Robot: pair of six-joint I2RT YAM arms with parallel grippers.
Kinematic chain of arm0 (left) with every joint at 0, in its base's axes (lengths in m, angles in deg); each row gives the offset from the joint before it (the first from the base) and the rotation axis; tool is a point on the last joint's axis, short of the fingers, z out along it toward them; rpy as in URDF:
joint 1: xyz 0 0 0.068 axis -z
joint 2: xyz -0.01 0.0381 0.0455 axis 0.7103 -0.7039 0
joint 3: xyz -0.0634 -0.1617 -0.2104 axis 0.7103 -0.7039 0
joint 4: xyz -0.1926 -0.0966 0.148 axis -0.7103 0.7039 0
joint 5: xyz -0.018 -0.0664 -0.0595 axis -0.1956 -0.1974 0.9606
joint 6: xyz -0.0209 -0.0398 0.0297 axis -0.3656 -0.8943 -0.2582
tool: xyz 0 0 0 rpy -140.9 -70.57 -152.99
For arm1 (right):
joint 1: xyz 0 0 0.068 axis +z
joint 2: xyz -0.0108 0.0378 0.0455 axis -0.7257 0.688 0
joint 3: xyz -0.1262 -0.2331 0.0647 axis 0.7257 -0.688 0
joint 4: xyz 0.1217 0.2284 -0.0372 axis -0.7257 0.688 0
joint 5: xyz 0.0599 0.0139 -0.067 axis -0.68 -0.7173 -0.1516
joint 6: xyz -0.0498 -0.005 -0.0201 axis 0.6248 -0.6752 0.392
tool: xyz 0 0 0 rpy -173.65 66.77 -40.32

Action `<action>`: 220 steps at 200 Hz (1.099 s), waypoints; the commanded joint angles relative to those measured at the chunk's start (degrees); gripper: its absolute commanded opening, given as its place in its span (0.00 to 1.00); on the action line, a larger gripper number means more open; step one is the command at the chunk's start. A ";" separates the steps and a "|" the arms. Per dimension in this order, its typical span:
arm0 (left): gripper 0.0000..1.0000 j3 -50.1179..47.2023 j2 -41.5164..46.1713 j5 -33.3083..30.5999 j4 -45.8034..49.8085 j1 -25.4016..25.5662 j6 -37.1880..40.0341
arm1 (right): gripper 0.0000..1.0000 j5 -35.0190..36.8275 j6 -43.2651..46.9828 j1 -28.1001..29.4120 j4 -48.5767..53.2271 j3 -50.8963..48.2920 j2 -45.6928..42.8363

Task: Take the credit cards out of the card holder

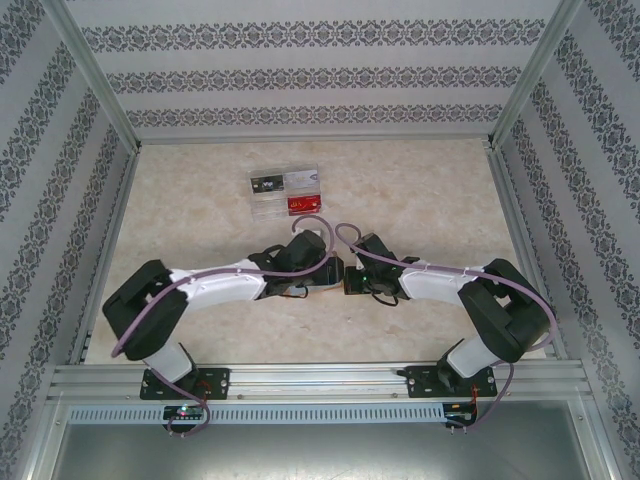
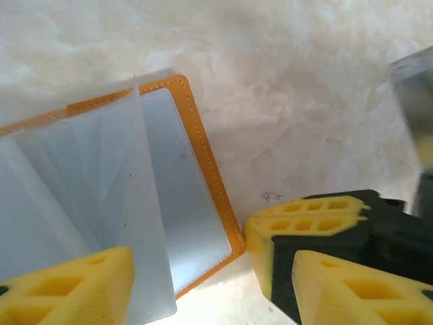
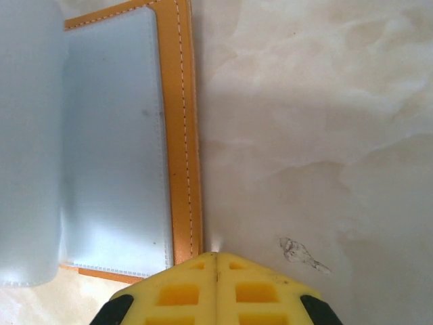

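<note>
The card holder [image 2: 203, 203] lies open on the marble-patterned table, orange-tan rim up, with clear grey-blue sleeves [image 2: 101, 176] fanned upward. My left gripper [image 2: 213, 291] is open, its yellow fingers [image 2: 67, 288] straddling the holder's near edge and one upright sleeve leaf. My right gripper [image 3: 216, 257] is shut, its tip against the holder's [image 3: 115, 135] orange edge near a corner; the left wrist view shows it [image 2: 256, 233] too. No card shows in the visible sleeves. The credit cards [image 1: 285, 192] lie side by side farther back on the table, one of them red.
Both arms [image 1: 220, 285] meet at the table's middle, wrists close together. Aluminium rails [image 1: 320, 380] frame the near edge and patterned walls [image 1: 300, 80] close the back and sides. A small dark mark [image 3: 301, 252] is on the table right of the holder.
</note>
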State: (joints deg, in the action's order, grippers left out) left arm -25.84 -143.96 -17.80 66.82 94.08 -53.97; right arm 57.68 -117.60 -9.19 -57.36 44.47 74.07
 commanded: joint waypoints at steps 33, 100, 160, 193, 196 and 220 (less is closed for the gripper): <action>0.62 -5.15 9.75 -6.09 2.92 -0.16 -0.31 | 0.00 -1.48 -0.01 0.31 -0.02 -0.10 1.33; 0.60 -13.44 9.21 -7.77 1.46 -2.50 -4.81 | 0.00 -1.92 -0.16 0.35 -0.27 -0.10 1.37; 0.60 -12.54 5.66 -7.03 0.25 -2.58 -4.48 | 0.00 -1.90 -0.16 0.31 -0.27 -0.10 1.36; 0.60 -12.40 4.78 -7.25 1.35 -2.59 -5.09 | 0.00 -1.90 -0.11 0.36 -0.16 -0.04 1.43; 0.60 -12.34 4.78 -7.15 1.24 -2.59 -5.08 | 0.00 -1.95 -0.13 0.32 -0.24 -0.02 1.44; 0.60 -13.03 4.10 -5.43 -1.55 -2.58 -4.81 | 0.00 -2.03 -0.09 0.34 -0.19 0.05 1.60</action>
State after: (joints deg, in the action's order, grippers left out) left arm -39.20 -138.82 -24.07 67.89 92.02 -57.95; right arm 57.55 -117.60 -9.19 -57.58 44.47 74.12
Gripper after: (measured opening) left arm 0.599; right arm 0.065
